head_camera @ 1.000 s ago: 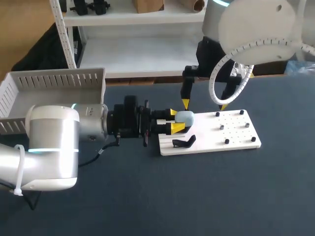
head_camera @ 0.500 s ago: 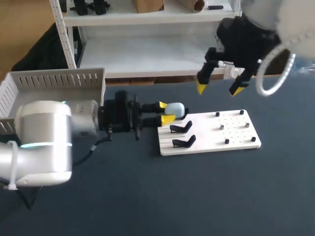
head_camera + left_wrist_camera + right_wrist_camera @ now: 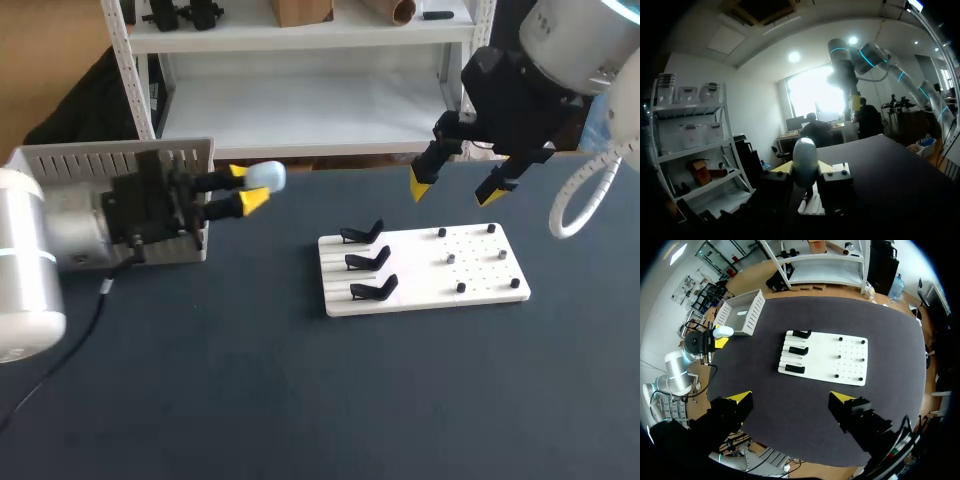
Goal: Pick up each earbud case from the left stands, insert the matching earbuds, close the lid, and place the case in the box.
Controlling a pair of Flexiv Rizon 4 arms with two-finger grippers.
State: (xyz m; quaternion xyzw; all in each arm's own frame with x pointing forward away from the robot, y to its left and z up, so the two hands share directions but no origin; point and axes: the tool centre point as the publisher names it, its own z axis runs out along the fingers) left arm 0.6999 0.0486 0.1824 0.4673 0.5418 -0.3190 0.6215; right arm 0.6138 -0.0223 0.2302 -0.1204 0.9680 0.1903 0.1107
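So, left fingers (image 3: 252,200) clamping the pale blue earbud case (image 3: 266,177) near the box (image 3: 110,160), left wrist view catching it squeezed from both sides, right fingers (image 3: 421,187) hanging wide apart, right wrist view looking down on three black stands (image 3: 795,351).

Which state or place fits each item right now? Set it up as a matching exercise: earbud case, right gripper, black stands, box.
Things:
1. earbud case
2. right gripper
3. black stands
4. box

States or places:
A. all three empty, on the white board
B. open, holding nothing, above the board's far edge
C. at the table's far left
D. clamped between the yellow tips of the left gripper

Pairs: 1-D, 2-B, 3-A, 4-C
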